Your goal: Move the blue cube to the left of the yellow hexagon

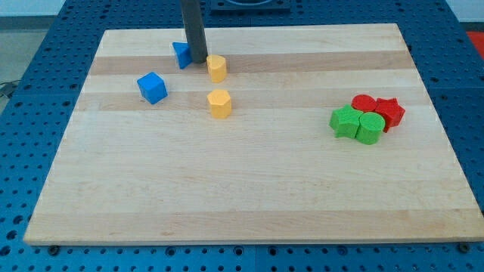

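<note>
1. Nearest, toward the view's bottom, the wooden board (249,211) carries nothing; all the blocks lie in its upper half, so the work sits far from this edge.
2. Further up on the view's right, a tight cluster stands well apart from the task: a green block (345,121) and a green cylinder (370,128) in front, a red block (364,103) and a red star (390,112) touching behind them; they look irrelevant to the move.
3. Left of centre, the yellow hexagon (219,103) stands alone; the blue cube (152,87) already lies to its left, slightly higher in the view, with bare wood between them; I judge the goal nearly or wholly met, a closer nudge being optional.
4. Farther still, a yellow heart (217,68) sits near the top, and a second blue block (181,54), shape unclear, lies partly hidden behind the rod.
5. Farthest, my tip (198,60) rests between that blue block and the yellow heart, touching or just beside the blue one, well apart from the cube; there is no claw, only the bare rod holding nothing.
</note>
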Robot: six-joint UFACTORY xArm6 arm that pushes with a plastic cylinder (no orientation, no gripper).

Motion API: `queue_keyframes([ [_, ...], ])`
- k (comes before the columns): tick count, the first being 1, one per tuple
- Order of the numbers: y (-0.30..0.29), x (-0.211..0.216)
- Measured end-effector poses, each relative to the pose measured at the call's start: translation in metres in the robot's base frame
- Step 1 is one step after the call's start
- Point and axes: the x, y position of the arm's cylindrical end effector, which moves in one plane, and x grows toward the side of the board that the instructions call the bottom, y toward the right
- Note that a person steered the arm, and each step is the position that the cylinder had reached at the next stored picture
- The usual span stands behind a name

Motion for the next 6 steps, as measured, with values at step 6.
queue_keyframes([
  [6, 0.021, -0.015],
])
